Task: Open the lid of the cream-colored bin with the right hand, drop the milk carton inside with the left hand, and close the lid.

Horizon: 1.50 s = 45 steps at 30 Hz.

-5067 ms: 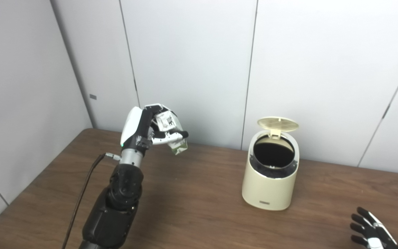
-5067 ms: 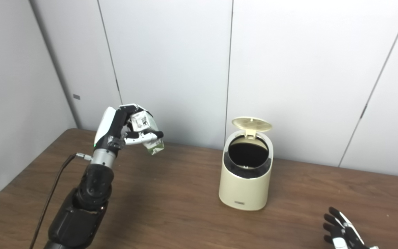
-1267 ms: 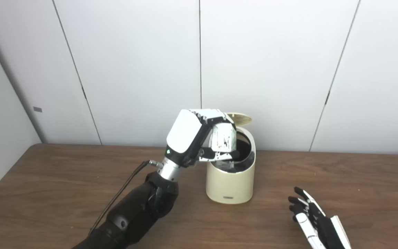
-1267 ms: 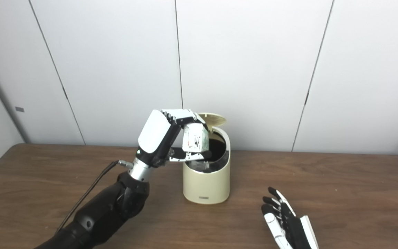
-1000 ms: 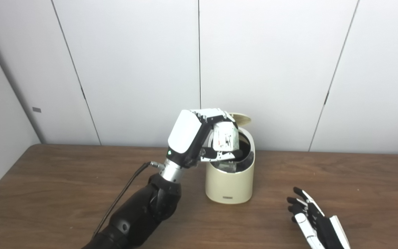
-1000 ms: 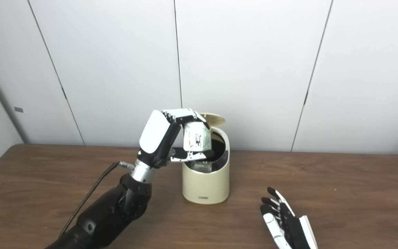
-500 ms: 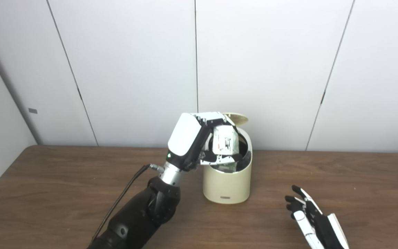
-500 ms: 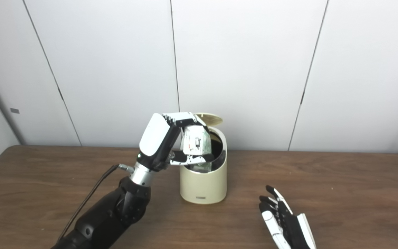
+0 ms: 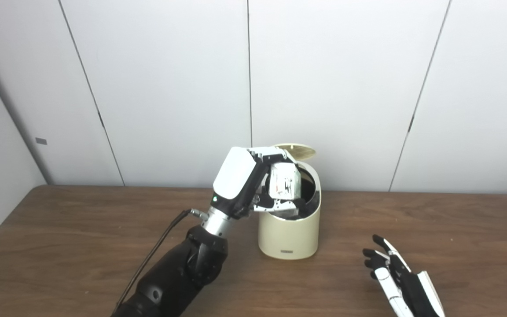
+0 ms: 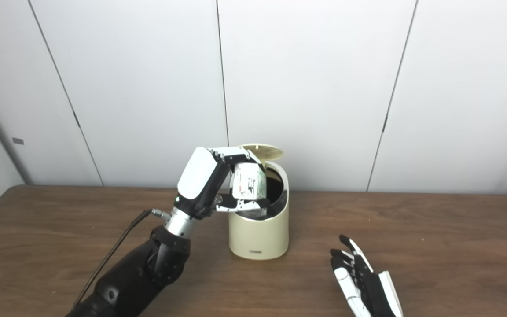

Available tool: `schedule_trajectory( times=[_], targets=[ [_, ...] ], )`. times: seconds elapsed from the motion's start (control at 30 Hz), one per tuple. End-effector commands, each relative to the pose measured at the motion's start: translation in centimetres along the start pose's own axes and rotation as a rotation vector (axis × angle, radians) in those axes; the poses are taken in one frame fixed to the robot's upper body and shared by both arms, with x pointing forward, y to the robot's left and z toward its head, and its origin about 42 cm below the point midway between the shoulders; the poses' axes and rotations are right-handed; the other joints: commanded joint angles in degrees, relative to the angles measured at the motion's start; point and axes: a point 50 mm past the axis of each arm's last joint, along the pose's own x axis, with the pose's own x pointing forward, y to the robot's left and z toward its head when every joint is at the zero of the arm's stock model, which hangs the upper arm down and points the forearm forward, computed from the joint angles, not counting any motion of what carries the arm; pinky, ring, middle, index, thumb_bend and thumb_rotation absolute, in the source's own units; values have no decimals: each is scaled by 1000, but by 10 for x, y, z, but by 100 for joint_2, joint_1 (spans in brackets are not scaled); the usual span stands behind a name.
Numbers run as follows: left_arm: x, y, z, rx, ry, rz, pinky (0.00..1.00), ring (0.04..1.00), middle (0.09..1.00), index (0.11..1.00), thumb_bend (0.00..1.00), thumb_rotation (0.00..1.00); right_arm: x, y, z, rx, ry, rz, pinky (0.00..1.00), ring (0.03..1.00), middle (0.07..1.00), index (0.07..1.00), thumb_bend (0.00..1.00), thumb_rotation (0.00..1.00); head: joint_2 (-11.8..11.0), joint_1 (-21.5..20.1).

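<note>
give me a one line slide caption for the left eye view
Left hand holds the milk carton over the open cream bin; right hand rests open on the table.

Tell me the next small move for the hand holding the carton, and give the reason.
Probably open the left hand and let the milk carton fall. The carton is already over the dark mouth of the cream-colored bin, its lower end dipping inside the rim, and the lid stands raised behind it. The right hand lies open on the table, clear of the bin.
</note>
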Motion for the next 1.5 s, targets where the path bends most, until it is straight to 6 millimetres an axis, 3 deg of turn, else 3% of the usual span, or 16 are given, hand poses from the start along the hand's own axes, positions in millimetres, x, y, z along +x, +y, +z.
schedule_trajectory(
  times=[0.0,0.43,0.63,0.7,0.73,0.77,0.83,1.0,1.47],
  targets=[
    [21,9,4,3,-50,24,337,429,504,481,475,0,6,-3,14,9,-73,-18,741,787,816,923,458,965,5,-2],
    [20,6,-3,-11,-7,14,337,425,500,480,476,0,5,-2,18,6,-82,-15,726,783,808,918,466,957,24,-3],
    [22,7,-2,-3,-2,-20,326,413,532,522,473,0,5,-3,18,5,-101,-14,691,746,770,892,411,916,39,-2],
    [22,8,-2,10,3,-44,378,398,524,518,494,0,5,-2,18,8,-102,-16,688,738,761,890,412,917,44,-8],
    [23,9,-2,11,5,-56,389,430,552,546,794,21,5,-2,19,9,-101,-16,682,732,756,888,424,919,47,-8],
    [23,9,-2,13,5,-67,392,441,563,559,895,39,5,-2,20,12,-99,-16,677,725,755,886,429,924,48,-8],
    [23,11,-2,17,9,-87,400,454,576,572,980,84,5,-2,21,18,-95,-18,672,722,755,884,433,927,54,-10],
    [22,12,-2,8,32,-124,417,470,600,591,1000,134,6,-3,19,20,-97,-18,667,721,760,886,424,923,58,-11],
    [25,17,1,-2,28,-143,413,462,594,585,1000,118,6,-6,15,15,-92,-25,734,757,764,891,434,927,100,-7]
  ],
)
